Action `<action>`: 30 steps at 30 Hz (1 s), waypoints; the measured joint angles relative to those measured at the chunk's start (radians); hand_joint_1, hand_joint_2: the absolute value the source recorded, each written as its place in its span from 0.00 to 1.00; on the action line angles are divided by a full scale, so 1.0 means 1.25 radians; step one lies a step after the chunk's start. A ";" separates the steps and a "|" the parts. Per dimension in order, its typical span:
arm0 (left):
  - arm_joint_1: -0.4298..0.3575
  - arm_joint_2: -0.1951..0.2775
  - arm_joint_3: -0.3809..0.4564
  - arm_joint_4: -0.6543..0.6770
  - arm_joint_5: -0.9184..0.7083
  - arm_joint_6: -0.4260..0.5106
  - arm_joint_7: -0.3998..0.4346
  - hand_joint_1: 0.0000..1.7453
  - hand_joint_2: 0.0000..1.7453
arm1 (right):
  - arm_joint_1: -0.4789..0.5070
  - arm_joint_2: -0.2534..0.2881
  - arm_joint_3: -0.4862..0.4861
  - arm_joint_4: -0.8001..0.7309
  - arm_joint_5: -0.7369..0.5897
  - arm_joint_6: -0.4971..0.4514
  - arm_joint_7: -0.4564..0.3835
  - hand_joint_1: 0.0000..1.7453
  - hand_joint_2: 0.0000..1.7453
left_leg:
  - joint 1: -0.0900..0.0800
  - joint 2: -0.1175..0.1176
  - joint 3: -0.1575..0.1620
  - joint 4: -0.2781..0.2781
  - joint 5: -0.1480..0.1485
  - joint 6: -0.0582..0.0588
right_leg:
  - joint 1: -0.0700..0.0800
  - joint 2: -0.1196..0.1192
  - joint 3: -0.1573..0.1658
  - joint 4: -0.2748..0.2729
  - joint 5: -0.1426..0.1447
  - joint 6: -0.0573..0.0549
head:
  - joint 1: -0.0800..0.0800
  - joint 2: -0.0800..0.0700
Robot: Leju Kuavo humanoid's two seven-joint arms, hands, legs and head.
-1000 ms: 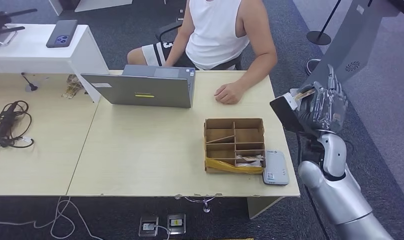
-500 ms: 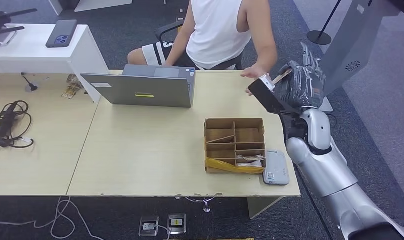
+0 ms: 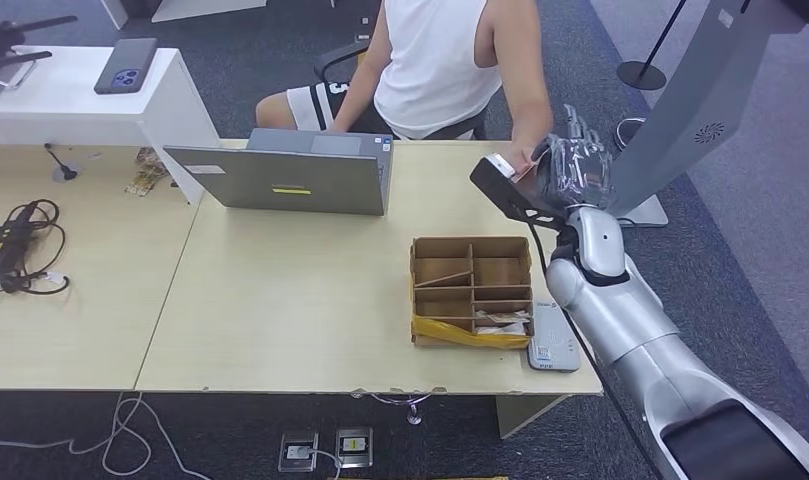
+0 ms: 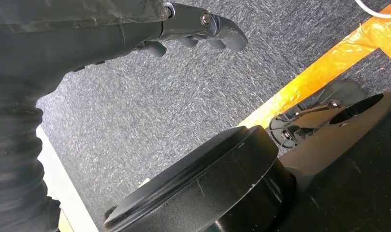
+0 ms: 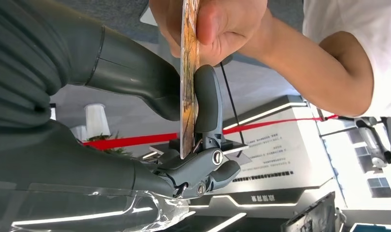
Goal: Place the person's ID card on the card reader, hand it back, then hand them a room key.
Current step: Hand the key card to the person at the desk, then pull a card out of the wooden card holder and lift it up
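— Where is the right hand [image 3: 572, 168] sitting?

— It is hovering past the desk's [image 3: 310, 300] far right corner, at about one o'clock from the divided cardboard box [image 3: 470, 288]. In the right wrist view its thumb and a dark finger [image 5: 206, 104] are pinching the card [image 5: 189, 82] edge-on.

— Is anyone touching that card?

— The person's hand [image 5: 212, 26] is gripping the card's other end, so both are holding it.

— And the card reader [image 3: 553, 338]?

— It is lying flat at five o'clock from the box, just beside it, near the desk's front edge.

— The left hand [image 4: 198, 31]?

— It is hanging over grey carpet, fingers extended, holding nothing.
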 joint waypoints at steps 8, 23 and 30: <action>0.000 0.000 -0.001 0.000 -0.004 0.000 0.002 0.00 1.00 | -0.018 0.012 0.015 0.068 -0.018 -0.009 -0.009 0.03 1.00 | 0.000 0.000 0.000 0.000 0.000 0.000 | 0.000 0.000 0.000 0.000 0.000 0.000 | 0.000 0.000; 0.005 0.004 0.001 0.000 -0.007 0.000 0.001 0.00 1.00 | 0.025 0.014 0.026 0.036 -0.183 -0.158 -0.089 0.00 1.00 | 0.000 0.001 0.000 0.000 0.000 0.000 | 0.000 0.001 0.000 0.000 0.000 0.000 | 0.000 0.000; 0.020 0.009 0.006 0.001 0.008 0.000 -0.018 0.00 1.00 | 0.161 -0.020 0.007 -0.207 -0.464 -0.145 -0.239 0.00 1.00 | 0.000 0.001 0.001 0.000 -0.001 0.000 | 0.000 0.001 0.000 0.000 -0.001 -0.001 | 0.000 0.000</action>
